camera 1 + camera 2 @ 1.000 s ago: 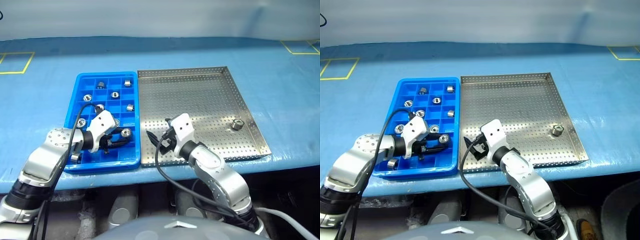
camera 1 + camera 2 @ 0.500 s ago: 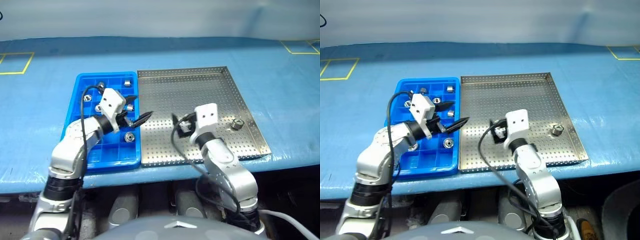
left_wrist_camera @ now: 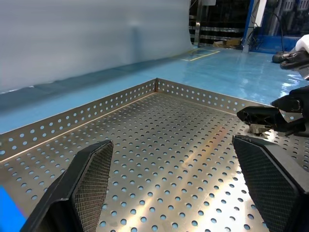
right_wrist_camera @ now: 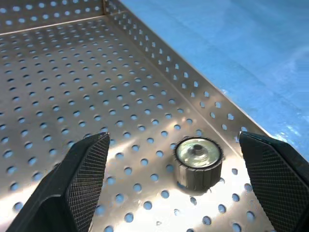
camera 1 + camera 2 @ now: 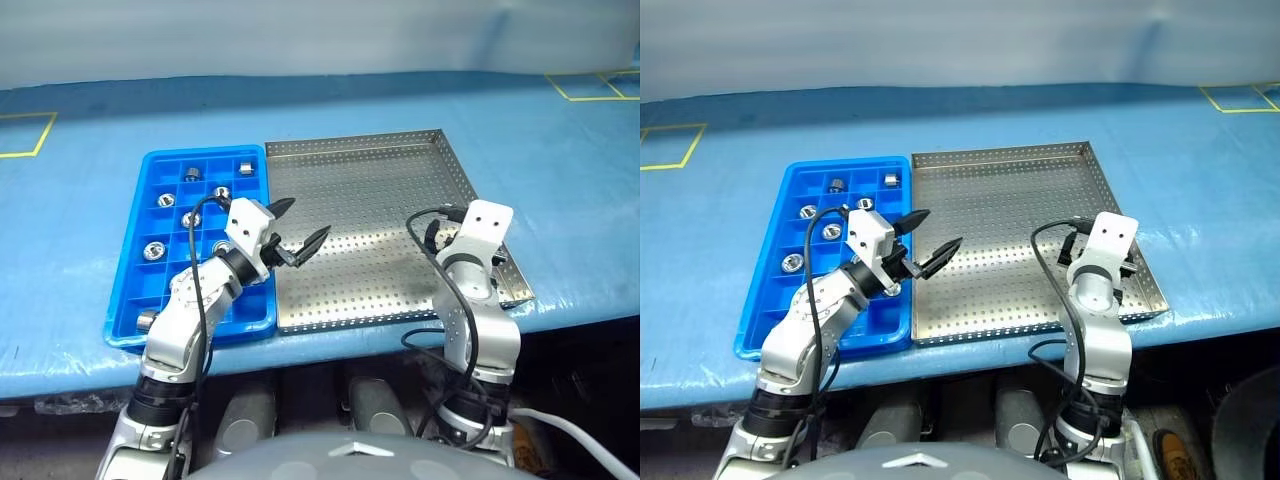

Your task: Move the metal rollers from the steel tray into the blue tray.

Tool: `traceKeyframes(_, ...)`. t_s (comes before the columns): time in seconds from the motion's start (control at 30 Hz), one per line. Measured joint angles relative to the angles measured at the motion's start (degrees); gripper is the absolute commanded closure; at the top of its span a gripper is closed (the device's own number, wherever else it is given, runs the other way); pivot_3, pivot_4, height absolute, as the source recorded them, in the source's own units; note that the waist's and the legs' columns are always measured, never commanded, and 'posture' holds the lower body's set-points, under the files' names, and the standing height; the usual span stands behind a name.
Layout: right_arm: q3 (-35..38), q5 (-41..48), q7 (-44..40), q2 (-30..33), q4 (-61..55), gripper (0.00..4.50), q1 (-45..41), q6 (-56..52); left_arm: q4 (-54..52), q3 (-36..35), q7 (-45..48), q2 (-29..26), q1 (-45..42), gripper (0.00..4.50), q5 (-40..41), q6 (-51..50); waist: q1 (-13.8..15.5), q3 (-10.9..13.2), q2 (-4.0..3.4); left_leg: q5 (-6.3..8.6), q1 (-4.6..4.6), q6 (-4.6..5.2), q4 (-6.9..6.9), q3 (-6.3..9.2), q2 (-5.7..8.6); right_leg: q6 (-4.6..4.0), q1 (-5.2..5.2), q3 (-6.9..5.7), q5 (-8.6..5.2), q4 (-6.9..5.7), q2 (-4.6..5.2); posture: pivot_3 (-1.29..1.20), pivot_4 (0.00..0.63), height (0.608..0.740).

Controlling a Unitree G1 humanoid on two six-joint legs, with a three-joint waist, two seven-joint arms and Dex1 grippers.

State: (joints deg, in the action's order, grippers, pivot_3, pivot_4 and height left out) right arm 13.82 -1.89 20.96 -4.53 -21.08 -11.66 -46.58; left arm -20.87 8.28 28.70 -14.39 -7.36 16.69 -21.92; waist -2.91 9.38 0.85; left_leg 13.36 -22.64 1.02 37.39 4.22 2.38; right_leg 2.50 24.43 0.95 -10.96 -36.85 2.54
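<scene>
the right gripper (image 4: pixel 174 193) hangs with fingers spread wide and empty around one metal roller (image 4: pixel 198 162), which stands upright, hole facing up, near the right rim of the steel tray (image 5: pixel 360 190). the left gripper (image 5: pixel 298 226) is likewise splayed, over the seam with the blue tray (image 5: pixel 140 290) (more rollers (image 5: pixel 155 250) there, some hidden behind the arm).

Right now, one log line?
left gripper: open, empty, over steel tray | right gripper: open around last roller | blue tray: rollers placed
</scene>
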Motion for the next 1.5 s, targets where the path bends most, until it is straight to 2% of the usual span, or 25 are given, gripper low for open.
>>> traceKeyframes(0.3,5.9,2.2,5.7,-2.6,8.7,0.0,-5.6,4.1,0.0,0.1,-0.3,0.5,1.0,0.18,0.5,-0.1,-0.5,0.0,-0.08,0.0,0.01,0.01,-0.03,-0.01,-0.03,0.16,0.02,0.01,0.11,-0.01,-0.03,-0.06,0.15,0.74)
traceKeyframes(0.8,5.9,3.5,8.0,-4.2,18.6,0.0,-7.8,8.6,0.0,0.0,-1.0,0.1,1.2,0.18,2.1,-0.4,-0.6,0.0,-0.22,0.0,0.01,0.01,-0.06,-0.01,-0.02,0.16,0.03,0.02,0.11,0.01,-0.03,-0.05,0.15,0.74)
traceKeyframes(1.27,6.6,2.9,10.7,-3.5,21.6,0.0,-7.8,13.4,-1.2,-0.8,-1.2,0.1,1.5,0.18,2.6,-1.5,-0.5,0.0,-0.23,0.0,0.03,0.02,-0.07,0.0,-0.02,0.0,-0.01,0.02,0.0,0.03,-0.04,-0.03,0.15,0.74)
traceKeyframes(1.5,6.2,2.5,11.9,-3.7,23.2,2.28,-8.5,14.7,-1.3,-1.0,-1.2,0.1,1.8,0.13,2.6,-1.8,-0.4,0.0,-0.23,0.0,0.02,0.02,-0.07,0.02,-0.02,-0.01,-0.01,0.01,-0.01,0.03,-0.04,-0.03,0.15,0.74)
